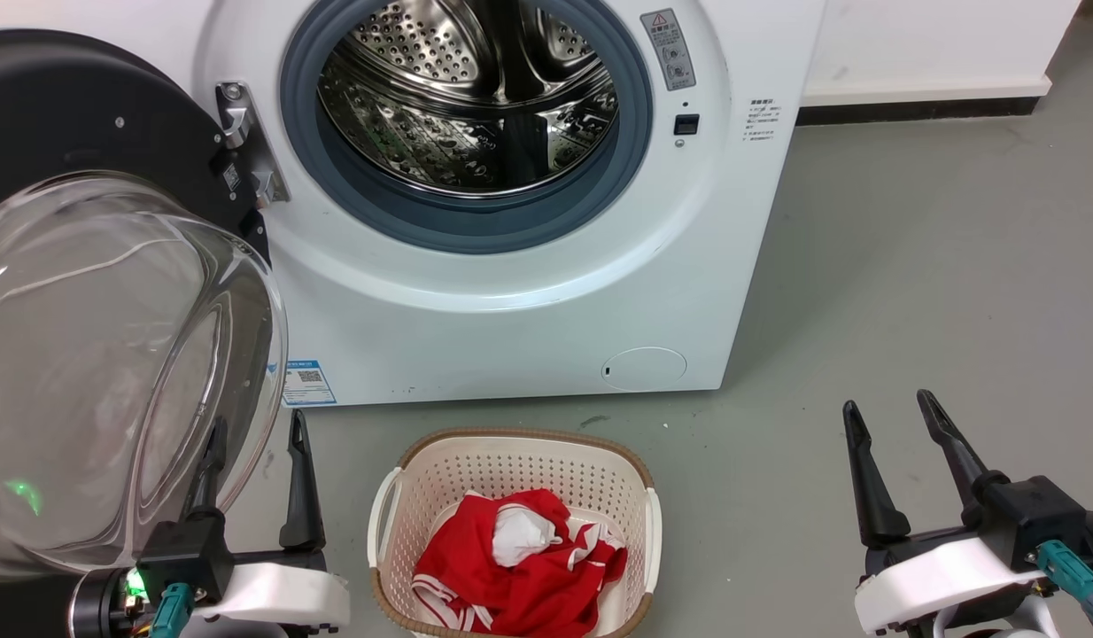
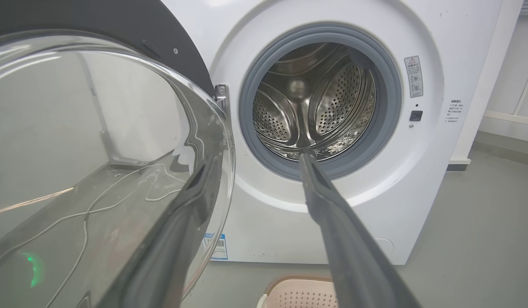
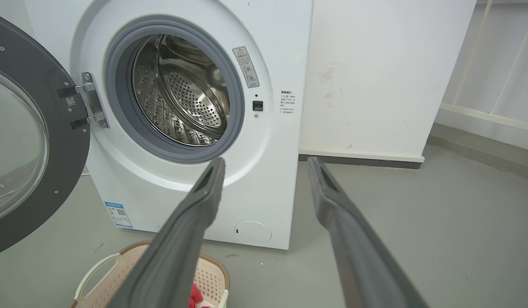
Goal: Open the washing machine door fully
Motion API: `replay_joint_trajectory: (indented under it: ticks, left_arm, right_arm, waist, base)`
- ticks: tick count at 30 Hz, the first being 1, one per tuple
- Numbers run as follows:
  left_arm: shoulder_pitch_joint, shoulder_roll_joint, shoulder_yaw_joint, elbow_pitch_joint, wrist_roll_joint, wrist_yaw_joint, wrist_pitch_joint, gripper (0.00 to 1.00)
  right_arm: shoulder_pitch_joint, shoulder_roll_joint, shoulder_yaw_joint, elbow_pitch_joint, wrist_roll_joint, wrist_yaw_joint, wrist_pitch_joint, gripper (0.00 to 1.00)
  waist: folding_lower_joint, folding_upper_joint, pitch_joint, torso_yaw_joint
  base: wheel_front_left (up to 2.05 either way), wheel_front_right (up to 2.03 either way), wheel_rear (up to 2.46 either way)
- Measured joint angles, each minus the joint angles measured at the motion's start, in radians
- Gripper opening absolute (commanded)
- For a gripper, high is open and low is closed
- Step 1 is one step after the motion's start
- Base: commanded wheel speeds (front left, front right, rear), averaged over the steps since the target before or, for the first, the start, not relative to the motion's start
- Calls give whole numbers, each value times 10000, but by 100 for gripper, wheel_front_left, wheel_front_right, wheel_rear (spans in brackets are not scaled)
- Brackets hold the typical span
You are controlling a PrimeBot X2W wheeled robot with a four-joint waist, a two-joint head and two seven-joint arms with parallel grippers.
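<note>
The white washing machine [image 1: 511, 310] stands ahead with its steel drum [image 1: 467, 97] exposed. The washing machine door [image 1: 86, 115] is swung wide to the left on its metal hinge [image 1: 245, 146], and its clear glass bowl [image 1: 112, 354] bulges toward me. My left gripper [image 1: 258, 422] is open at the bowl's lower right edge. Its left finger [image 1: 212, 465] sits right at the glass, and whether it touches I cannot tell. In the left wrist view the door [image 2: 97, 149] lies against the left finger of the left gripper [image 2: 259, 156]. My right gripper [image 1: 887, 400] is open and holds nothing, well right of the machine.
A beige laundry basket [image 1: 520, 439] holding a red and white garment [image 1: 511, 576] sits on the grey floor before the machine, between my arms. Bare floor [image 1: 910, 266] stretches to the right, and a white wall [image 3: 375, 64] stands beside the machine.
</note>
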Motion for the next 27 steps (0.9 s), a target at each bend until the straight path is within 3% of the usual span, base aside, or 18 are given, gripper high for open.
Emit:
replay_joint_trajectory:
  ticks: [13, 14, 18, 27]
  left_arm:
    - [32, -79, 48, -48, 4, -13, 0, 100]
    - [32, -82, 52, -42, 4, -21, 0, 0]
    - [196, -169, 42, 334, -46, -13, 59, 0]
    - [167, -240, 192, 625, -1756, -232, 546, 0]
  right_arm:
    - [-5, 0, 17, 4, 75, 0, 0, 100]
    - [-5, 0, 13, 6, 90, 0, 0, 0]
    - [162, 0, 54, 349, 109, 0, 19, 0]
    - [177, -50, 61, 625, 2050, 0, 192, 0]
  waist:
    - [0, 0, 21, 57]
    - [0, 0, 22, 57]
    - [0, 0, 22, 60]
    - [0, 0, 22, 91]
  base:
    - [0, 0, 0]
    - [0, 0, 0]
    - [0, 0, 0]
    - [0, 0, 0]
